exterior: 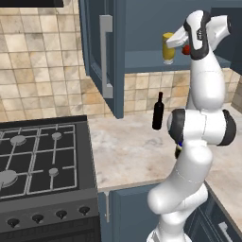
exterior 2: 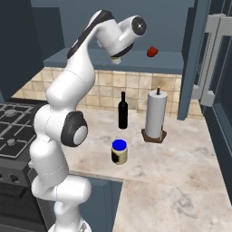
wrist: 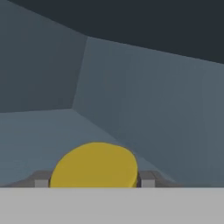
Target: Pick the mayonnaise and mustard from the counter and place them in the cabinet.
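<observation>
The stove (exterior: pixel 42 160) sits closest in the left base view, its black grates and knobs at the lower left, with the counter (exterior: pixel 127 151) running off to its right. On that counter, in the right base view, the mayonnaise (exterior 2: pixel 119 152) stands upright near the front edge, its blue lid on top, apart from the wine bottle (exterior 2: pixel 123 110) behind it and the paper towel roll (exterior 2: pixel 155 115) to the right on its dark stand. The arm reaches up into the open cabinet (exterior: pixel 142 61), whose door (exterior: pixel 105 56) with the long grey handle is swung out to the left. The gripper (wrist: pixel 94 181) is clamped on the mustard (exterior: pixel 168 47), the yellow bottle sitting between its two fingertips in the hand view and held upright just over the cabinet's blue shelf. A small red ball (exterior 2: pixel 152 52) lies on the same shelf, just beside the hand.
</observation>
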Available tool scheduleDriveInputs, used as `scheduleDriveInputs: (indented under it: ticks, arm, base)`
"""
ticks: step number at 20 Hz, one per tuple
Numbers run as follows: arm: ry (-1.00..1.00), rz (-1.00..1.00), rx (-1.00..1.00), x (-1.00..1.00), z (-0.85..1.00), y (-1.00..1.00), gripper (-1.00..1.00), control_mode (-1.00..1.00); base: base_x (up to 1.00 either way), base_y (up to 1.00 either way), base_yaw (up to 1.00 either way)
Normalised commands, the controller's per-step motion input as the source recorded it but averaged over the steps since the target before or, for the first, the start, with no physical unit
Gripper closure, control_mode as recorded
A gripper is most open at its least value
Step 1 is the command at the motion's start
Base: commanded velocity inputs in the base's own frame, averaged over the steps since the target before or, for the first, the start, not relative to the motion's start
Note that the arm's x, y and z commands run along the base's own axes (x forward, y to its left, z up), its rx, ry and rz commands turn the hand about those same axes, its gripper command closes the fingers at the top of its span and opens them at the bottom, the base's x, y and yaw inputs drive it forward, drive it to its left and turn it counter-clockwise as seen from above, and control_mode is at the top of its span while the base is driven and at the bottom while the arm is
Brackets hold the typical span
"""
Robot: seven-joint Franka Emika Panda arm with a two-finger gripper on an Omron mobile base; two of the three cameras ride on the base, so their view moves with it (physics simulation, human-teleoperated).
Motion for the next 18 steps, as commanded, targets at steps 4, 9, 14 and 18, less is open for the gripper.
scheduleDriveInputs:
  ticks: [4,9,14,18]
  arm:
    - [0.0,0.0,-0.07,0.18,-0.47,0.0,-1.0,-1.0]
    - [-0.02,0.0,-0.08,0.1,-0.47,0.0,-1.0,-1.0]
    - [-0.08,0.0,-0.06,0.0,-0.48,-0.01,-1.0,-1.0]
    - [-0.07,0.0,-0.03,0.0,-0.49,-0.07,-1.0,-1.0]
  base:
    - [0.0,0.0,0.0]
    - [0.0,0.0,0.0]
    - [0.0,0.0,0.0]
    - [0.0,0.0,0.0]
